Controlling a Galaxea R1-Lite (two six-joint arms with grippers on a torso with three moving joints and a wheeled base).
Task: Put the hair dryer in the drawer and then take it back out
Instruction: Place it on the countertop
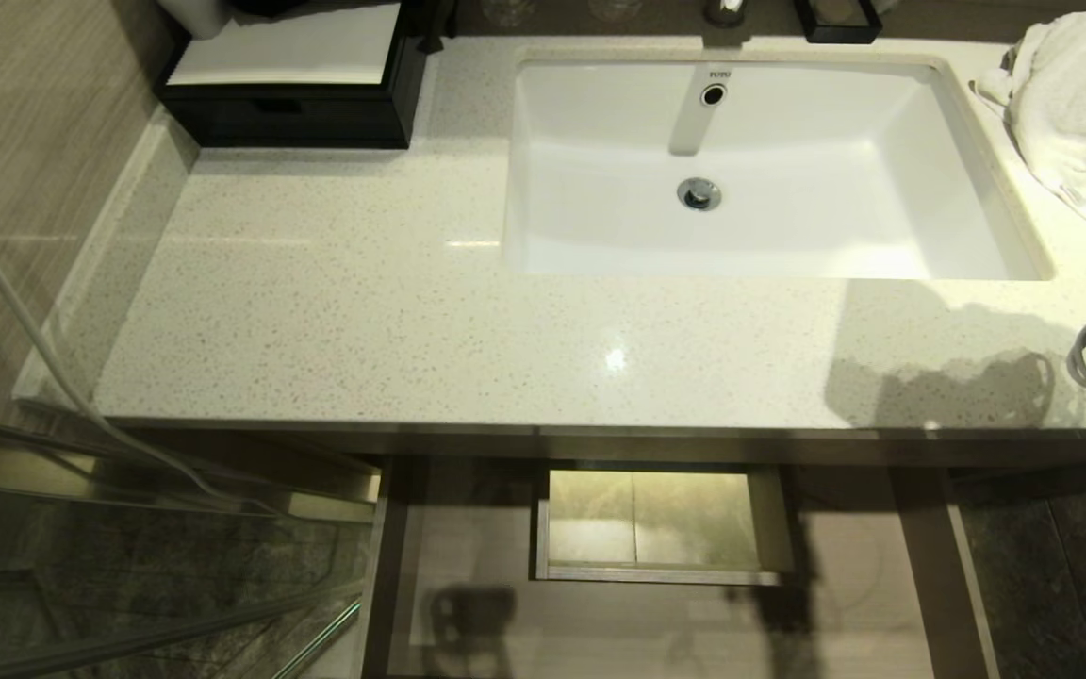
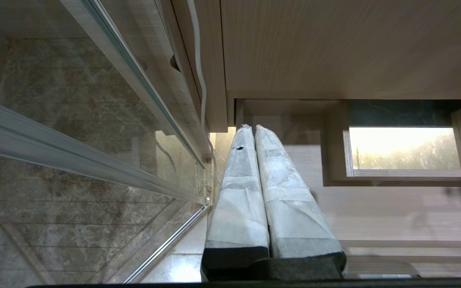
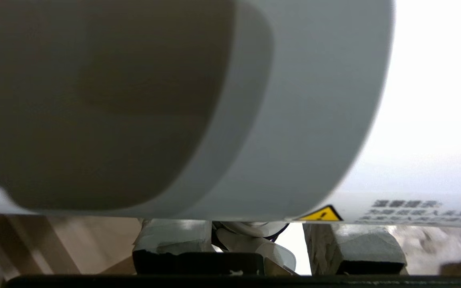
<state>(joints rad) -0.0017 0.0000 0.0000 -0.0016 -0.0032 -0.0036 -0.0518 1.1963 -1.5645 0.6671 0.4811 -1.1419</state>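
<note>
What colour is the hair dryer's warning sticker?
Yellow, on the white hair dryer; sticker shows best in the right wrist view.

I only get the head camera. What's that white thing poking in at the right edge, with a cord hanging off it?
Observer: That's the hair dryer. The right wrist camera shows its fat barrel up close, with the right claw closed on the part under the barrel.
Operator: How do you know it's a dryer?
Observer: The body has a yellow warning sticker with printed text beside it.
Operator: And the other arm?
Observer: The left claw hangs beside a glass panel with its fingers pressed together. It holds nothing and points toward the open drawer.
</note>
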